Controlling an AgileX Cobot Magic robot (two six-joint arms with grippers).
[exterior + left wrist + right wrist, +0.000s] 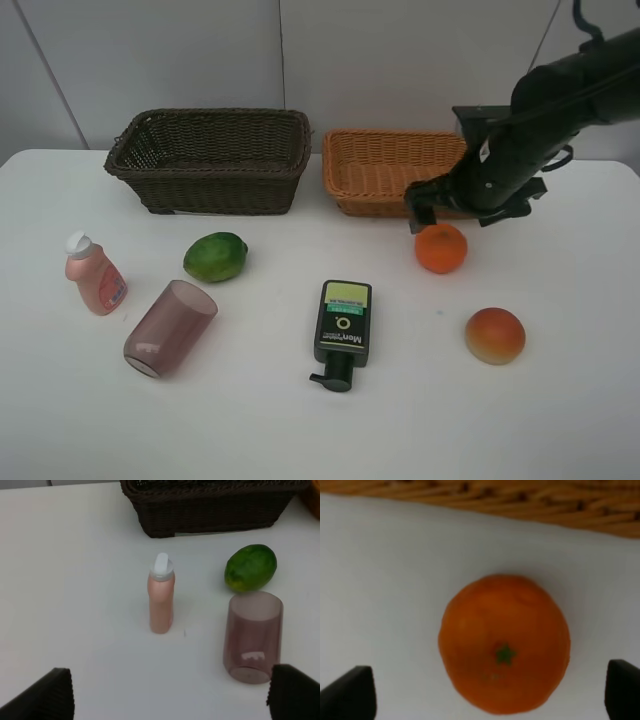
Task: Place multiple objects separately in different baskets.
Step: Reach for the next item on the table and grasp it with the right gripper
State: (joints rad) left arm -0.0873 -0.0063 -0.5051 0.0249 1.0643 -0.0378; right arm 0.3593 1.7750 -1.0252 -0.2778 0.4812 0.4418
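Right now the orange (441, 248) sits on the table (250, 430) just in front of the light basket (372, 190), touching nothing. We judge the step in hand to be picking it up with the right tool (485, 695), which hangs over it with its fingers (347, 695) spread wide, 1 on each side, holding nothing. To do this well, we would lower straight down until the fingers pass the widest part of the fruit, then close gently. A round fruit can roll out of an off-centre pinch. The lift must then clear the basket's near rim.

The right wrist view shows the orange roughly centred between the fingers, which the high view does not make plain. Only the high view gives the whole layout: the dark basket (205, 190), the peach (495, 335) and the pump bottle (342, 320) lying flat. The left wrist view shows the left tool (170, 695), also spread and empty. It faces the standing pink bottle (161, 602), the green fruit (250, 567) and the cup (252, 635) on its side. That tool is outside the high view.
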